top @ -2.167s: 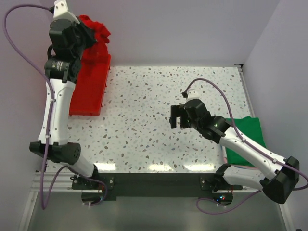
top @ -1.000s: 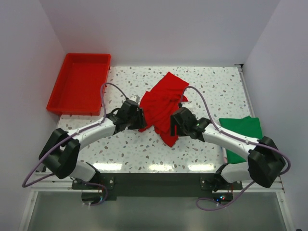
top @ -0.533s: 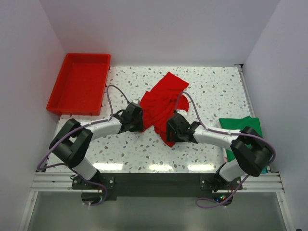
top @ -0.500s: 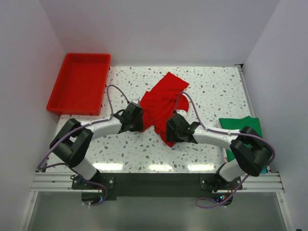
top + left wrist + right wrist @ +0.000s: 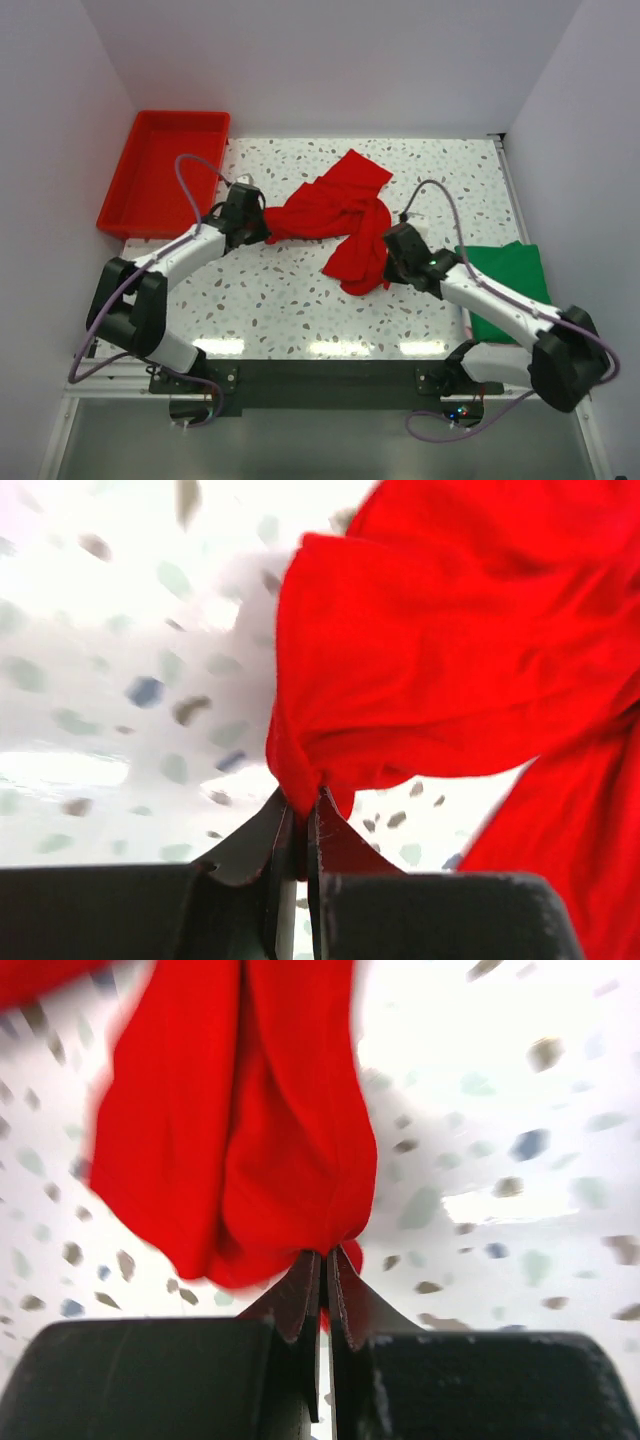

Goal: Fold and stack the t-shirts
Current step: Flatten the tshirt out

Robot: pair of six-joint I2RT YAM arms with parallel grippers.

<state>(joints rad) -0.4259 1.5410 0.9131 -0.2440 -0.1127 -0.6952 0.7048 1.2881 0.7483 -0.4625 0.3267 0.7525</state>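
Left wrist blurred, left claw [image 5: 300, 808] seemingly pinching red t-shirt [image 5: 450, 660]

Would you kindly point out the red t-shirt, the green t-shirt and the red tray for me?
red t-shirt [image 5: 332, 210], top view, its bunched middle.
green t-shirt [image 5: 515, 265], top view, its flat far half.
red tray [image 5: 165, 175], top view, its bare floor.

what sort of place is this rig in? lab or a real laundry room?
Likely a lab test cell: plain white walls box in a speckled table, with a left arm and a right arm bolted at its near edge. The props are a red tray, a red t-shirt and a green t-shirt.
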